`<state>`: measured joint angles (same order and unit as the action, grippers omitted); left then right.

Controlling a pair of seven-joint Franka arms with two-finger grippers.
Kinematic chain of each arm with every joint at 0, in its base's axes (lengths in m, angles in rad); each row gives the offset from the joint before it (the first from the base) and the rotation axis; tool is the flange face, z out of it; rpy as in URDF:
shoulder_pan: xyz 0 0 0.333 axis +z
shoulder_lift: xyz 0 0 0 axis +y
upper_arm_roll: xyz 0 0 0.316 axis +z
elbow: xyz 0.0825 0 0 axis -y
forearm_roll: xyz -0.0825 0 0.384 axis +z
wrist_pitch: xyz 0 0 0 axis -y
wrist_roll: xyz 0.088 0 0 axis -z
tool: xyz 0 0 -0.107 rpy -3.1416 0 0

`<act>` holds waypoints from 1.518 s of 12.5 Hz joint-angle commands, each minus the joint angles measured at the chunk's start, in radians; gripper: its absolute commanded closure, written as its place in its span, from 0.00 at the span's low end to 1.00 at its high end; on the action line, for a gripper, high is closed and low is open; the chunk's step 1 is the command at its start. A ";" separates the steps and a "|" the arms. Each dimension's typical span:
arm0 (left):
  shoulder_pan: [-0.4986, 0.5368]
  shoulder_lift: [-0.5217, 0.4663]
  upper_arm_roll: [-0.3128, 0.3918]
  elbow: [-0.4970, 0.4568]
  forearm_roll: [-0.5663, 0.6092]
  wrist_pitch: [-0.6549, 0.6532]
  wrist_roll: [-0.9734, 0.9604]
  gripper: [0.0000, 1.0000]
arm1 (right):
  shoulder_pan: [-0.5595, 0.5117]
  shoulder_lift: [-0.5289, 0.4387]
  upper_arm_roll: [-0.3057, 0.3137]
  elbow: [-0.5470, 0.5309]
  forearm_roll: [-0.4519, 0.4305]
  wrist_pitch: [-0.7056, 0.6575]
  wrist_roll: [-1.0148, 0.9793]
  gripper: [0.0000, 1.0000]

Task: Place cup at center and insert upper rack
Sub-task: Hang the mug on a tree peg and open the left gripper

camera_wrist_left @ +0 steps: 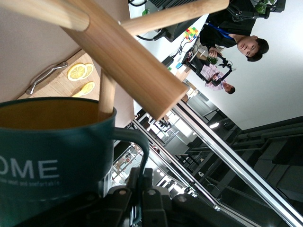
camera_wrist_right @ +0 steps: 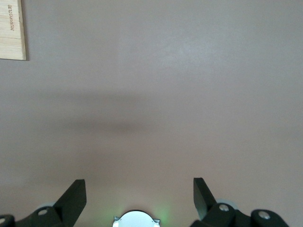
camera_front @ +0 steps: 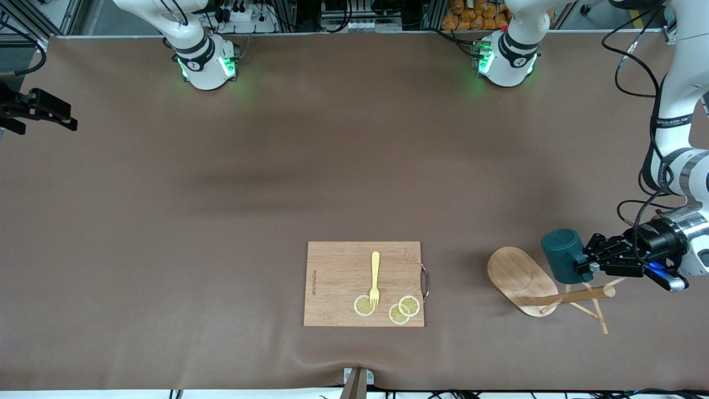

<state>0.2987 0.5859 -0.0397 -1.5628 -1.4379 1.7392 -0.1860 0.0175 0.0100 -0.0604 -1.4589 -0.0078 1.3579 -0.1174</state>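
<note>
Over the upright upper rack (camera_front: 532,282), left gripper (camera_front: 588,265) jaws clench the sideways cup (camera_front: 562,255); right gripper (camera_wrist_right: 137,196) waits released

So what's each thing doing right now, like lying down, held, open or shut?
Cup: held by its handle, lifted over the mug tree.
Mug tree: upright, standing on its base.
Left gripper: shut on the cup's handle.
Right gripper: open, holding nothing.
Fork: lying flat on the cutting board.
</note>
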 commanded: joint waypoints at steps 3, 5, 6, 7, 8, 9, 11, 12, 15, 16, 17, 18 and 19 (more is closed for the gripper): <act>0.037 0.020 -0.011 0.015 -0.027 -0.033 0.029 1.00 | 0.002 -0.018 -0.002 -0.011 0.005 -0.005 -0.007 0.00; 0.036 0.035 -0.011 0.018 -0.030 -0.033 0.063 1.00 | 0.004 -0.018 -0.002 -0.011 0.003 -0.005 -0.007 0.00; 0.030 0.040 -0.011 0.020 -0.039 -0.033 0.071 1.00 | 0.004 -0.018 -0.002 -0.011 0.003 -0.005 -0.007 0.00; 0.028 0.049 -0.011 0.039 -0.039 -0.033 0.076 1.00 | 0.004 -0.018 -0.002 -0.011 0.003 -0.005 -0.007 0.00; 0.028 0.055 -0.011 0.052 -0.038 -0.033 0.076 1.00 | 0.004 -0.018 -0.002 -0.011 0.005 -0.005 -0.005 0.00; 0.028 0.060 -0.011 0.052 -0.038 -0.033 0.076 0.98 | 0.004 -0.018 -0.002 -0.011 0.005 -0.005 -0.005 0.00; 0.028 0.064 -0.009 0.059 -0.038 -0.033 0.079 0.63 | 0.005 -0.018 -0.002 -0.011 0.005 -0.005 -0.005 0.00; 0.027 0.064 -0.009 0.067 -0.038 -0.033 0.074 0.53 | 0.005 -0.018 -0.002 -0.011 0.003 -0.005 -0.005 0.00; 0.027 0.064 -0.009 0.086 -0.036 -0.033 0.057 0.00 | 0.005 -0.018 -0.002 -0.011 0.005 -0.005 -0.005 0.00; 0.025 0.063 -0.009 0.086 -0.033 -0.033 0.057 0.00 | 0.005 -0.018 -0.001 -0.011 0.005 -0.005 -0.005 0.00; 0.024 0.057 -0.008 0.086 -0.032 -0.033 0.056 0.00 | 0.005 -0.018 -0.002 -0.011 0.003 -0.005 -0.005 0.00; 0.023 0.051 -0.006 0.087 -0.027 -0.033 0.056 0.00 | 0.005 -0.018 -0.002 -0.011 0.005 -0.005 -0.007 0.00; 0.023 0.040 -0.005 0.087 -0.018 -0.033 0.048 0.00 | 0.005 -0.018 -0.002 -0.011 0.003 -0.005 -0.005 0.00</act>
<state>0.3201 0.6347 -0.0463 -1.4910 -1.4565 1.7232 -0.1219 0.0176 0.0100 -0.0601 -1.4590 -0.0078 1.3577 -0.1175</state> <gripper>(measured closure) 0.000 0.000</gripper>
